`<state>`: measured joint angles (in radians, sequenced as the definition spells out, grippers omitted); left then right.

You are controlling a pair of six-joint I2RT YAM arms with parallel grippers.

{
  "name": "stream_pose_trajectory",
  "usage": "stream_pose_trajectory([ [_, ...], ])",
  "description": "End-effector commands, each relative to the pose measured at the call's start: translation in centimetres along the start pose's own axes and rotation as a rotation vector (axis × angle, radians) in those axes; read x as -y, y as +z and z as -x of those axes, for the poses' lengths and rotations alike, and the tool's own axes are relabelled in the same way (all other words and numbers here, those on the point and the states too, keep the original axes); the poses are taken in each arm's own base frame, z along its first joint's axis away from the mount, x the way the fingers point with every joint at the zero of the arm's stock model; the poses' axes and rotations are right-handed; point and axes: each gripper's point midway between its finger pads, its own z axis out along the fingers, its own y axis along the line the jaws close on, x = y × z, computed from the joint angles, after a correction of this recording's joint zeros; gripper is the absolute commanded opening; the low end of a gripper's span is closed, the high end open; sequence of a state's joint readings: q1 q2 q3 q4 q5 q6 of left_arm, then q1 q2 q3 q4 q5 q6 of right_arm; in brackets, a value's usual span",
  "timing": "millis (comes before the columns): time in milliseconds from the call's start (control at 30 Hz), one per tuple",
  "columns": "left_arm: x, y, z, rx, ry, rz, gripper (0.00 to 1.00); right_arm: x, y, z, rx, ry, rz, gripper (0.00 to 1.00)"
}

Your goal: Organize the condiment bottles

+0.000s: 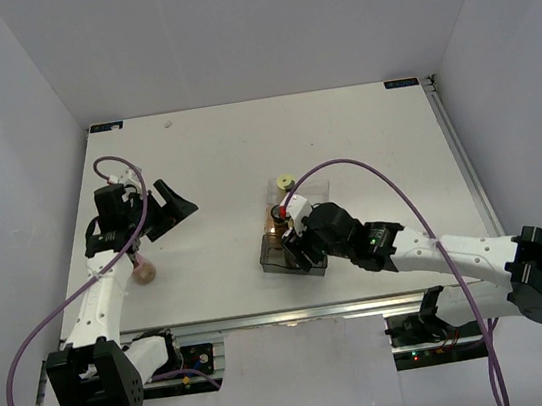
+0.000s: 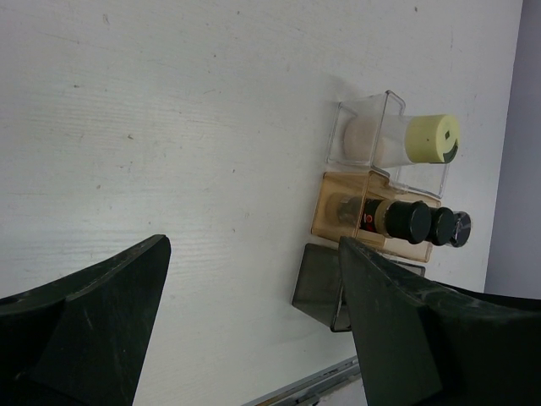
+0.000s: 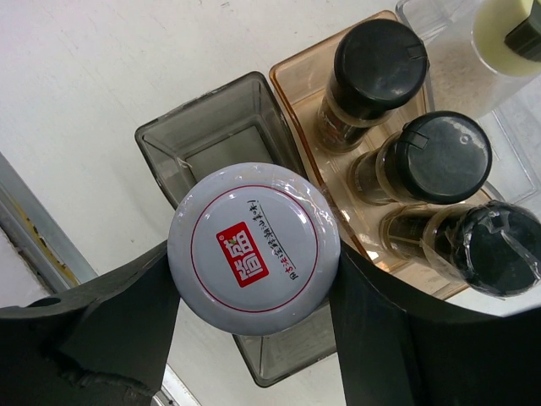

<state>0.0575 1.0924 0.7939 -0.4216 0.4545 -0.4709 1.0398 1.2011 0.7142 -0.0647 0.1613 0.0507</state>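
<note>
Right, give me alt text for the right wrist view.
The right gripper clamps a white-capped, red-labelled jar over a smoky bin. Beside the bin, an amber tray holds three black-capped jars; a yellow-green cap shows at the top right corner.

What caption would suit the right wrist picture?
Right claw holds a white-capped jar above a smoky bin, beside three black-capped jars in an amber tray.

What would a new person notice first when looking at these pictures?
The right gripper clamps a white-capped jar with a red label over the smoky bin, at the middle of the table. Beside it, three black-capped jars stand in an amber tray. One pinkish jar sits alone by the left arm.
</note>
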Motion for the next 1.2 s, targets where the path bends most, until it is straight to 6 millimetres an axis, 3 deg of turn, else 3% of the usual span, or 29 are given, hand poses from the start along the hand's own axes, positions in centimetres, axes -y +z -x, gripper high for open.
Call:
stream_pose_trajectory([
  [0, 0.0, -0.1, 0.3, 0.019, 0.017, -0.004, 0.91, 0.1, 0.2, 4.3, 0.170, 0.021, -0.021, 0.08],
  [500, -0.6, 0.2, 0.1, 0.023, 0.005, 0.019, 0.91, 0.3, 1.7, 2.0, 0.148, 0.015, -0.043, 0.17],
  [800, -1.5, 0.3, 0.3, 0.038, -0.016, 0.073, 0.92, 0.5, 2.0, 1.5, 0.138, 0.022, -0.057, 0.50],
  [1167, -4.5, -0.3, 1.5, 0.087, -0.101, 0.282, 0.94, 0.7, 1.7, 1.3, 0.135, 0.023, -0.068, 0.65],
])
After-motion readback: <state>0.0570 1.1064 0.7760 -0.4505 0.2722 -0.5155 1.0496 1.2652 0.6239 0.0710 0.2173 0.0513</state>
